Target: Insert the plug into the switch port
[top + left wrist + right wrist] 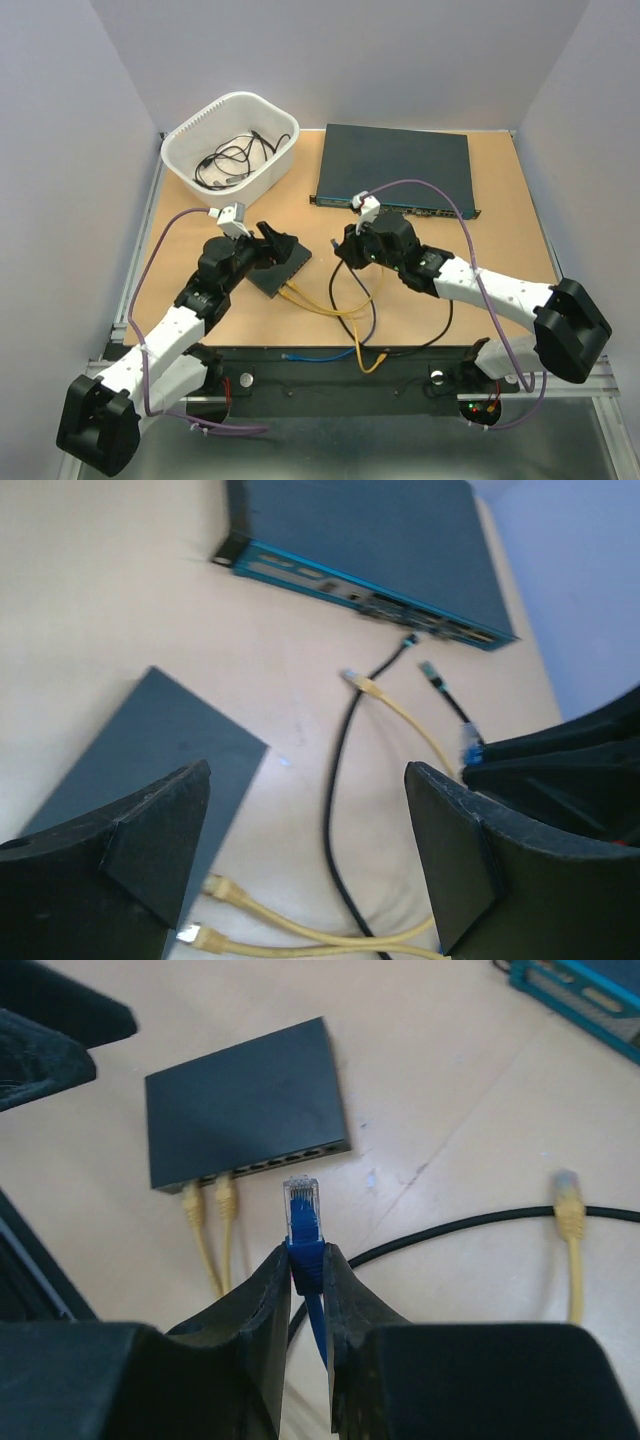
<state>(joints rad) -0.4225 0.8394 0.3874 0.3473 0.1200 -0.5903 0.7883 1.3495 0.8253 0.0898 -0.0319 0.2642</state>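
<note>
The plug (pixel 303 1198), clear-tipped on a blue cable (pixel 315 1310), is held pinched between the right fingers (pixel 268 1295), which are closed narrowly on the boot just behind it. It is pointed toward the row of ports (pixel 285 1160) in the switch (pixel 240 1100) and is seen apart from them, not yet inserted. The switch, a small flat black box, is placed left of the middle of the counter (pixel 500 240), nearer the near edge than the far one, with its port side turned toward the near edge. Two yellow cables (pixel 207 1215) are plugged in at one end of the row. The left fingers (pixel 165 815) are spread wide with nothing between them, over one end of the switch; it is not touched. A large dark unit (pixel 395 165) is set along the far edge, right of the middle, and a white basket (pixel 270 172) holding dark cables is set at the far left corner. A black cable (pixel 450 1230) and a loose yellow plug (pixel 568 1200) are laid on the counter between switch and unit.
</note>
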